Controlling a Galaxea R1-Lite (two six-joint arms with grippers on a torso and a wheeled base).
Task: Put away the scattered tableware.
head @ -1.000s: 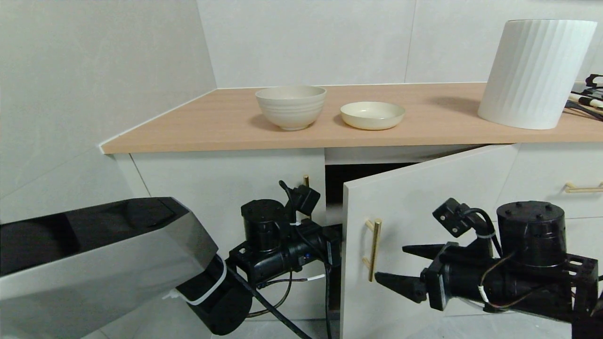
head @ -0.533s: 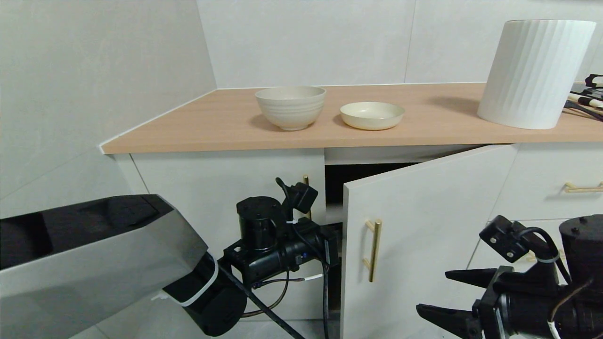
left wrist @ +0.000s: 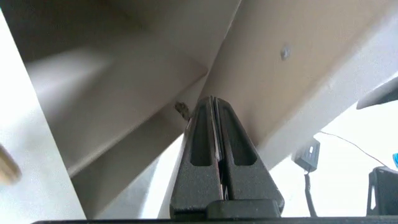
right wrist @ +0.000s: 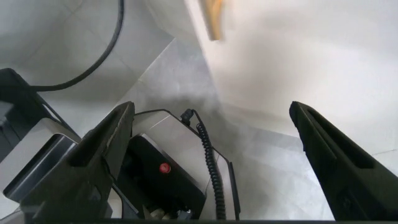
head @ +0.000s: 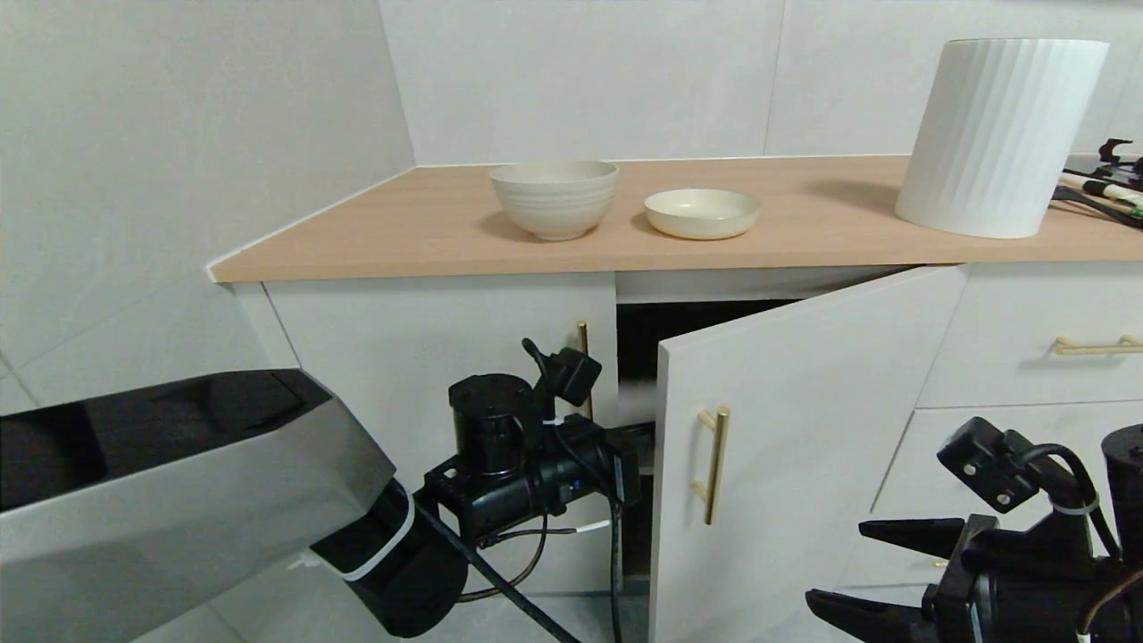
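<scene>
- The left gripper [left wrist: 212, 109] sits in the gap behind the half-open cupboard door [head: 786, 420], jaws pressed together on nothing, likely placed to push it wider.
- Up on the counter [head: 375, 241], the bowl [head: 554, 198] and small dish [head: 703, 213] wait side by side, untouched.
- The right gripper [head: 835, 564] hangs low by the door, jaws wide and empty, apart from the handle [head: 714, 464].

wooden counter [head: 402, 241] bears bowl [head: 554, 198], dish [head: 703, 212], ribbed white container [head: 996, 134]
</scene>
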